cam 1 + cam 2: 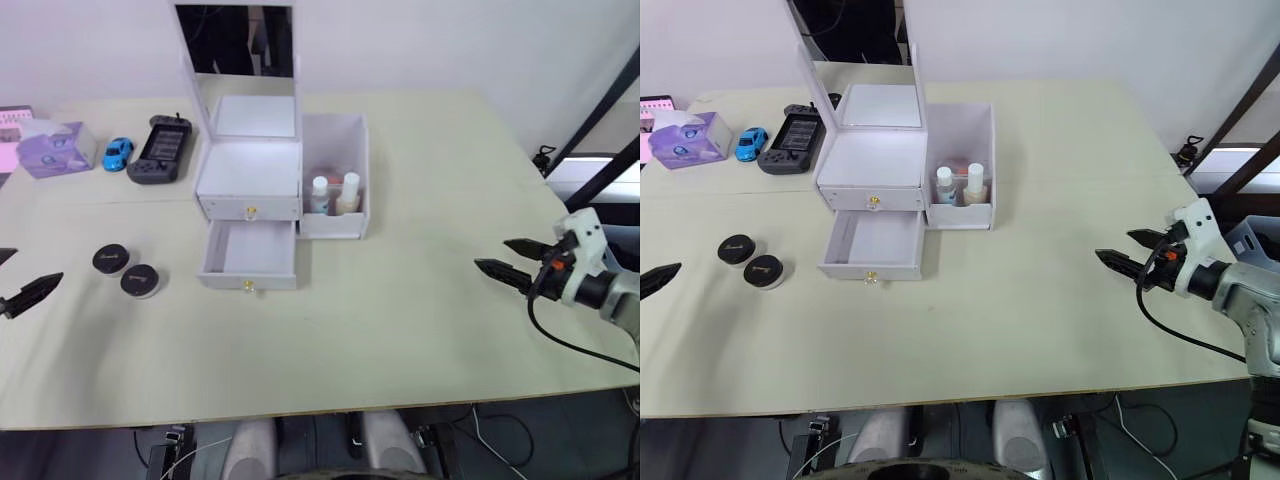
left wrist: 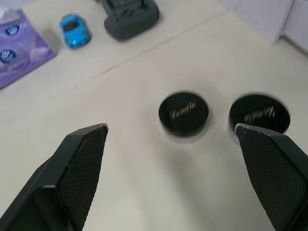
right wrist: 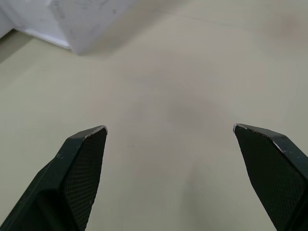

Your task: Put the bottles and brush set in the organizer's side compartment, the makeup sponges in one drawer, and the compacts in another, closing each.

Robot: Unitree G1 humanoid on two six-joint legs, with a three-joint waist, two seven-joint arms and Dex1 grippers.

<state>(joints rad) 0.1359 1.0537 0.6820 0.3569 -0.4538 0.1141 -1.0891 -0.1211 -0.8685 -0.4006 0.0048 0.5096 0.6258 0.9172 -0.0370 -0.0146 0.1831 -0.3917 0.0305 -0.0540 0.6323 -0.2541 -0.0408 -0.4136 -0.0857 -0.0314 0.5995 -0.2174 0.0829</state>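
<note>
Left eye view shows the organizer (image 1: 250, 190) standing toward the far edge of the pale surface (image 1: 400, 330), its mirror (image 1: 237, 70) upright at the back. Its top drawer (image 1: 249, 207) is pushed in, while the lower drawer (image 1: 248, 256) is pulled out toward the near edge; nothing can be made out inside it. The side compartment (image 1: 335, 215) sits on the organizer's right and holds the two bottles (image 1: 334, 194), standing upright side by side with their white caps up; something reddish shows behind them, too hidden to identify. The two compacts (image 1: 127, 271) lie flat on the surface toward the left edge, close together, well apart from the open drawer. The left tool (image 2: 171, 139) hovers over the surface near the left edge with its fingers spread wide and nothing between them; in the left wrist view both compacts lie just ahead of it. The right tool (image 1: 508, 258) is over the right part of the surface, well apart from the organizer, also released and holding nothing. Near the far left corner rest a pale purple box (image 1: 55, 148), a small blue toy car (image 1: 118, 153) and a dark handheld game console (image 1: 160, 150).
</note>
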